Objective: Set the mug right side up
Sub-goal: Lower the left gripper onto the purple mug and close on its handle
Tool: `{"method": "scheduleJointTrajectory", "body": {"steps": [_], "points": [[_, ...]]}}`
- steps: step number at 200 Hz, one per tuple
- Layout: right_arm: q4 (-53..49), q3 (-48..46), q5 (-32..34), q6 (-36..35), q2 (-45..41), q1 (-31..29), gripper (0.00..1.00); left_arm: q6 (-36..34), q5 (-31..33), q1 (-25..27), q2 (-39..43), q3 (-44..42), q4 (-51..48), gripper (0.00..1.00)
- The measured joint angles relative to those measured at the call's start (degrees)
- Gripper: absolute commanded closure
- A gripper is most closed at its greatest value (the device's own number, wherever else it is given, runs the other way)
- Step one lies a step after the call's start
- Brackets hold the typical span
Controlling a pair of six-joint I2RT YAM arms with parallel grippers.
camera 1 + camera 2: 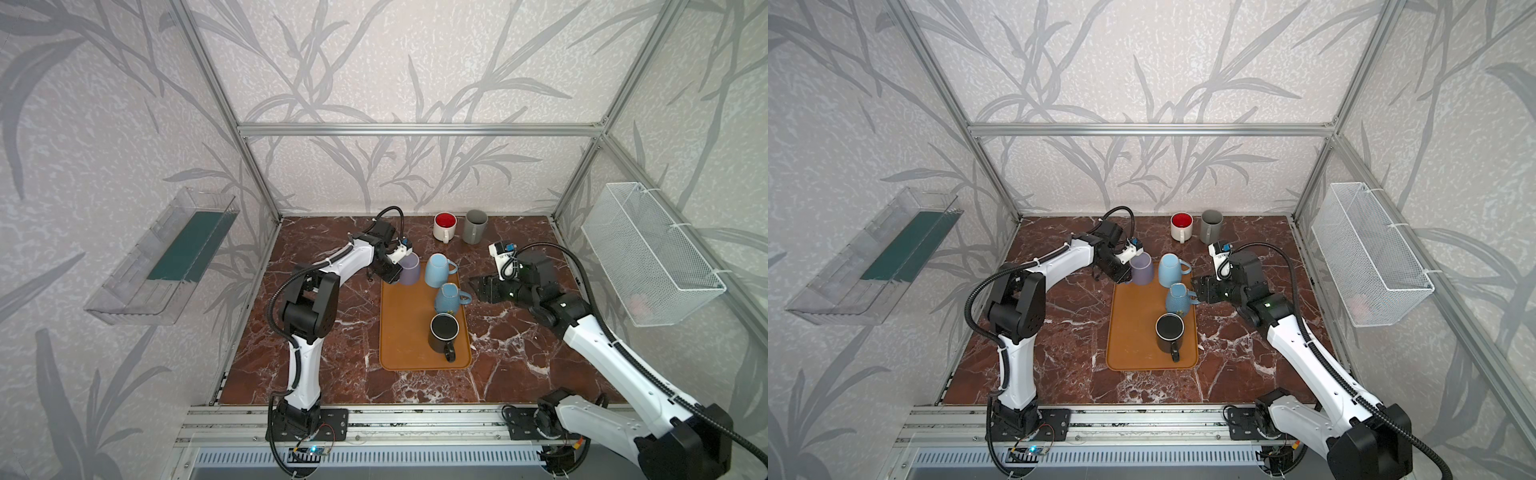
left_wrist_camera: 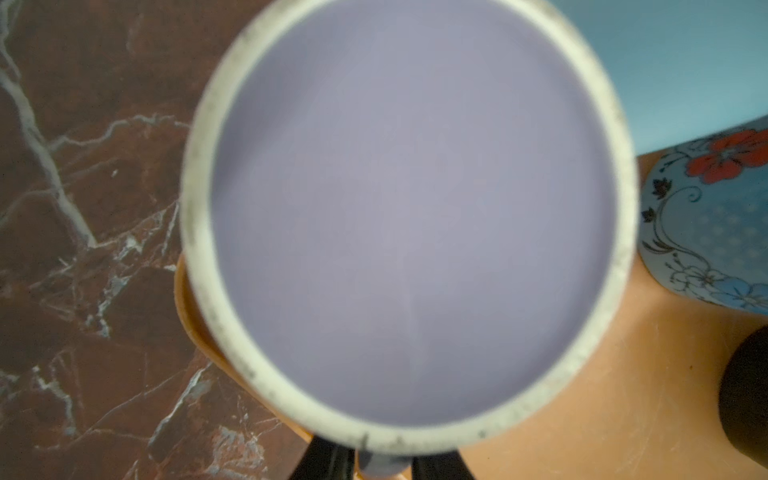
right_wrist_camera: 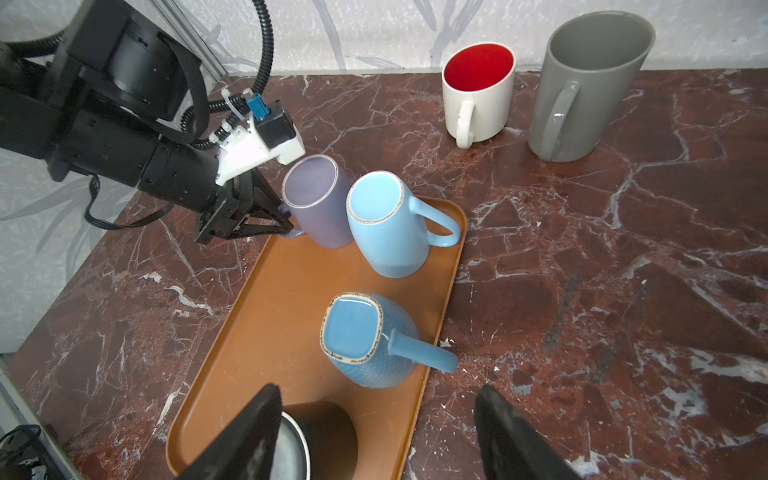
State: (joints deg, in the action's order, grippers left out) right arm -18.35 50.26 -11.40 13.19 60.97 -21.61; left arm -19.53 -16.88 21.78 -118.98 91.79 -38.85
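A purple mug (image 1: 409, 269) (image 1: 1141, 269) (image 3: 320, 203) stands upside down on the far left corner of the orange tray (image 1: 403, 340) (image 3: 282, 316). In the left wrist view its pale-rimmed base (image 2: 407, 208) fills the picture. My left gripper (image 1: 390, 275) (image 1: 1123, 276) (image 2: 382, 457) (image 3: 286, 222) reaches in from the left, its black fingers closed on either side of the mug's handle. My right gripper (image 1: 473, 286) (image 1: 1196, 289) (image 3: 378, 432) hovers open, holding nothing, just right of the tray.
The tray also holds an upside-down light blue mug (image 1: 438, 270) (image 3: 386, 228) beside the purple one, an upside-down patterned blue mug (image 1: 449, 298) (image 3: 365, 345) and a black mug (image 1: 444, 332). A white mug with a red inside (image 1: 444, 226) and a grey mug (image 1: 475, 226) stand upright at the back.
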Motion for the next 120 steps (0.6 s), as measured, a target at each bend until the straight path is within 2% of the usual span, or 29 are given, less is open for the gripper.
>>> {"method": "scheduleJointTrajectory", "body": {"steps": [43, 120], "points": [[0.0, 0.0, 0.0, 0.0, -0.7, 0.0, 0.26, 0.4, 0.9, 0.2, -0.3, 0.6, -0.7, 0.87], [0.1, -0.3, -2.0, 0.0, -0.8, 0.0, 0.26, 4.3, 1.1, 0.2, 1.3, -0.8, 0.0, 0.94]]}}
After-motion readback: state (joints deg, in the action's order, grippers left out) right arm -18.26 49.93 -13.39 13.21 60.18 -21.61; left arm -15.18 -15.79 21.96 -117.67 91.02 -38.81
